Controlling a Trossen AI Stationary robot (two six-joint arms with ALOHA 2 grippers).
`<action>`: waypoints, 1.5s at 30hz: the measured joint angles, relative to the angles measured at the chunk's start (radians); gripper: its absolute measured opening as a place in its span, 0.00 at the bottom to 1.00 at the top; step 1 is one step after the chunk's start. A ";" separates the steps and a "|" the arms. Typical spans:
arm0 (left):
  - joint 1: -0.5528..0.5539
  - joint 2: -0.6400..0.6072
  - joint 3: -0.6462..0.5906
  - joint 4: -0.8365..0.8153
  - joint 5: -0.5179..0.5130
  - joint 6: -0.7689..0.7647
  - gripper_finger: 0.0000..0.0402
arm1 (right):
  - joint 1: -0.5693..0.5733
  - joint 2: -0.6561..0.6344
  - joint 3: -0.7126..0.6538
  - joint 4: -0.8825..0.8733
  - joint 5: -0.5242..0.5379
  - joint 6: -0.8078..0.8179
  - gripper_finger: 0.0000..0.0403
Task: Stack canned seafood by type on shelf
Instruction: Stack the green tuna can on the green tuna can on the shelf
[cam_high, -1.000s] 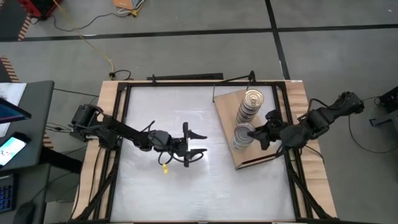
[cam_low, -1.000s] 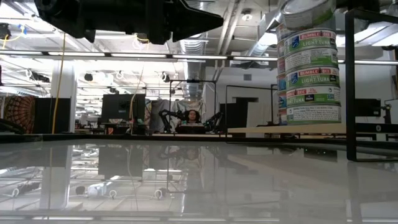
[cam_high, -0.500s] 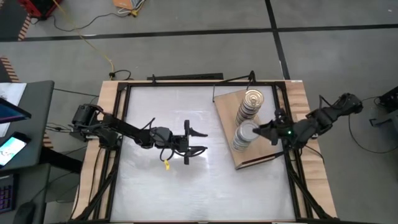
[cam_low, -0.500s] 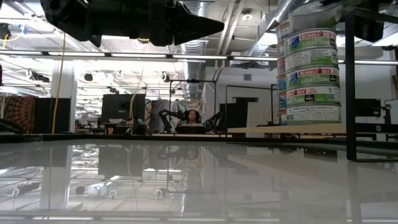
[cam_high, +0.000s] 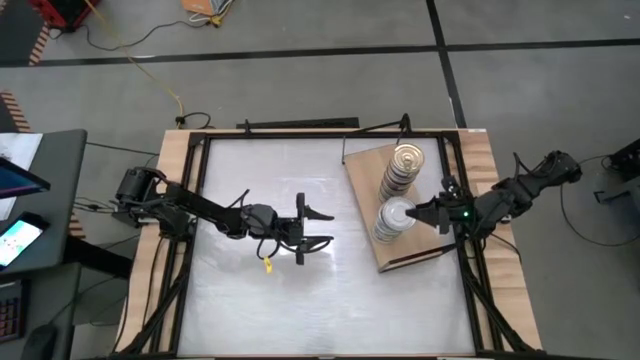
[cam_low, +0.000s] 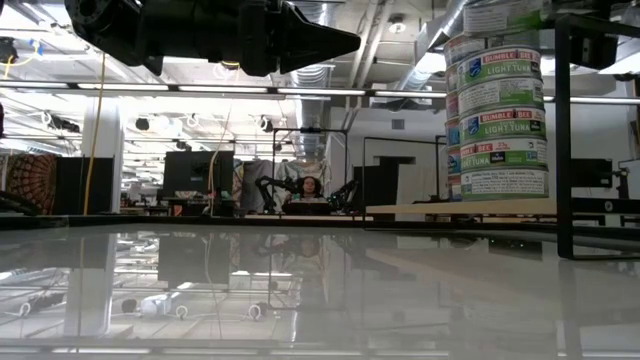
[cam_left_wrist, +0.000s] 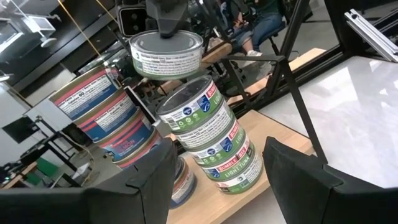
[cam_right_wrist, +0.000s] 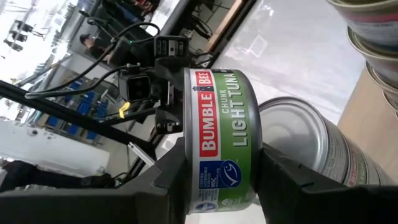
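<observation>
**Tin held over the green-label stack; left arm waiting at mid-table**

My right end effector (cam_high: 428, 213) is clenched on one short round metal tin with a green and white tuna label (cam_right_wrist: 221, 146), fingers pressing on opposite sides of its wall. The left wrist view shows this tin (cam_left_wrist: 166, 54) level, flat lid up and short axis vertical, hanging just above the stack with a gap below it, not yet resting.

Under it stands the green-label stack of tins (cam_left_wrist: 208, 143), upright though slightly staggered, on the flat light-brown wooden shelf board (cam_high: 372, 168) at the right side of the white table (cam_high: 250, 290). Just beside it, further toward the back edge, is a second stack of red-and-blue-label tins (cam_left_wrist: 109, 121) with a gold pull-tab lid on top (cam_high: 405, 157). The board lies turned at an angle to the table's edges.

View differences:
- High view: both stacks show their lids and sides, the near one silver-grey (cam_high: 396, 212); no gap visible under my tin.
- Low view: the green stack (cam_low: 497, 120) is seen side-on, labels readable, on the board's edge; the second stack shows only as a thin strip behind the green one's left edge.
- Right wrist view: the held tin's label fills the middle of the frame, with a silver lid (cam_right_wrist: 305, 140) close beyond it.

My left end effector (cam_high: 318, 229) hovers over the bare middle of the table, fingers spread and released, holding nothing.
</observation>
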 joint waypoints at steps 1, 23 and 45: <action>0.000 0.000 0.000 0.000 0.000 0.000 0.57 | 0.000 0.001 0.000 -0.003 -0.001 0.004 0.42; 0.001 0.000 0.000 -0.007 -0.003 -0.004 0.57 | -0.108 0.059 0.000 -0.008 -0.082 0.066 0.43; 0.001 0.000 0.000 -0.027 -0.003 -0.003 0.57 | -0.119 0.012 0.000 -0.097 -0.136 0.138 0.65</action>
